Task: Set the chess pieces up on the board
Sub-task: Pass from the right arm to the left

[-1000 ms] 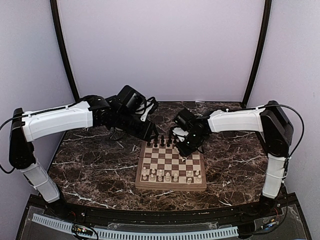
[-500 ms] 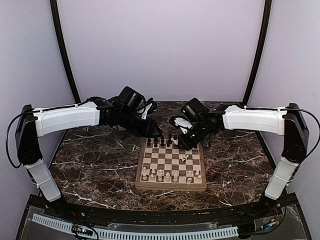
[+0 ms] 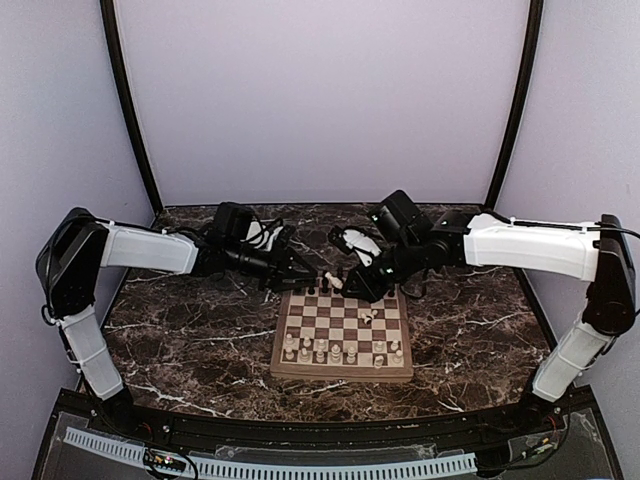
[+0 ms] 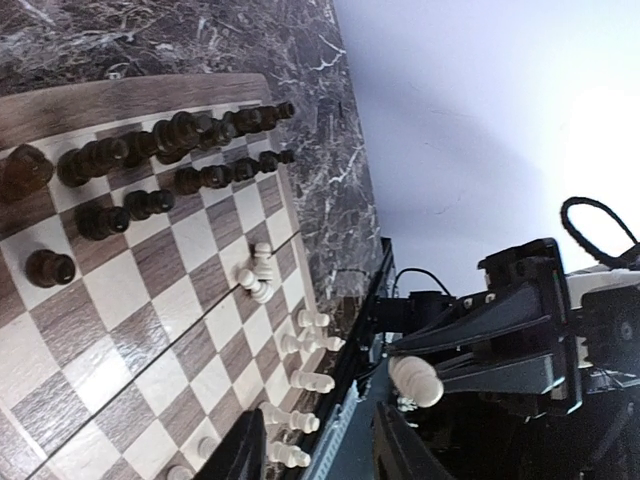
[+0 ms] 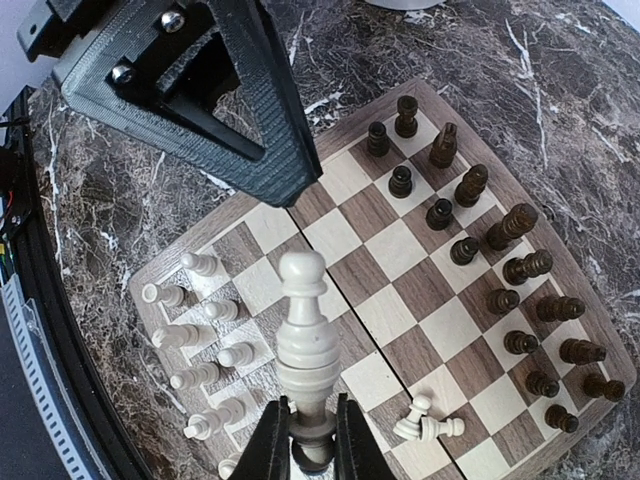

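Note:
The board [image 3: 342, 352] lies mid-table, with dark chess pieces [image 3: 318, 284] along its far rows and cream ones [image 3: 340, 350] along the near rows. My right gripper [image 5: 310, 440] is shut on the base of a tall white piece [image 5: 305, 330], held above the board. In the top view that gripper [image 3: 348, 282] hangs over the far edge. Two white pawns [image 5: 430, 426] lie toppled on the right side of the board. My left gripper [image 3: 306, 272] hovers at the board's far left corner. In its wrist view its fingers [image 4: 240, 462] stand open with nothing between them.
The two grippers are close together over the board's far edge. Marble tabletop [image 3: 190, 330] surrounds the board, and enclosure walls stand on all sides.
The right arm has stretched out and carried the white piece left and toward the board's far edge. The left arm has dropped low, and its gripper sits at the far left corner.

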You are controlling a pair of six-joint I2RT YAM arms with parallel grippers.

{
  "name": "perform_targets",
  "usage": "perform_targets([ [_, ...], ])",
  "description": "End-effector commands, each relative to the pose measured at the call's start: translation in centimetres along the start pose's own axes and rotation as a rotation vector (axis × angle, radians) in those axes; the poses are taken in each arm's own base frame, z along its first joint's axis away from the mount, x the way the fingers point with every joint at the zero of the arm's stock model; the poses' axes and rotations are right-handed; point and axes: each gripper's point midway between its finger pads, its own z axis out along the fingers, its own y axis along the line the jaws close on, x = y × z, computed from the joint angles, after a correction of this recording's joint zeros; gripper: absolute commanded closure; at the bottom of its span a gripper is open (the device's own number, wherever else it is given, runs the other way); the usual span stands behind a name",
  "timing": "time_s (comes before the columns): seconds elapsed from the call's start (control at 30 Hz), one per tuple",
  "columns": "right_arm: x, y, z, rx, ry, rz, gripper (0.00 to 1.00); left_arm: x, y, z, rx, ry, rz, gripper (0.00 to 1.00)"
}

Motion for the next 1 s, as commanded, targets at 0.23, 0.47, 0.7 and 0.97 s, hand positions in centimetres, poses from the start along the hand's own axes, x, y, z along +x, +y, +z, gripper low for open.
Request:
perform_targets([
  [0.23, -1.5, 1.3, 0.7, -0.040, -0.017, -0.050, 0.97, 0.0, -4.6, -0.3, 0.206, 0.079, 0.031, 0.61],
  [0.47, -2.2, 1.6, 0.7, -0.044, -0.029, -0.059, 0.97, 0.2, -4.6, 0.1, 0.209, 0.110, 0.021, 0.64],
  [0.7, -2.3, 1.8, 0.7, -0.049, -0.030, -0.061, 0.97, 0.2, -4.6, 0.5, 0.211, 0.126, 0.024, 0.69],
  [0.97, -2.6, 1.3, 0.9, -0.024, -0.029, -0.060, 0.97, 0.3, -4.7, 0.8, 0.222, 0.150, 0.022, 0.82],
])
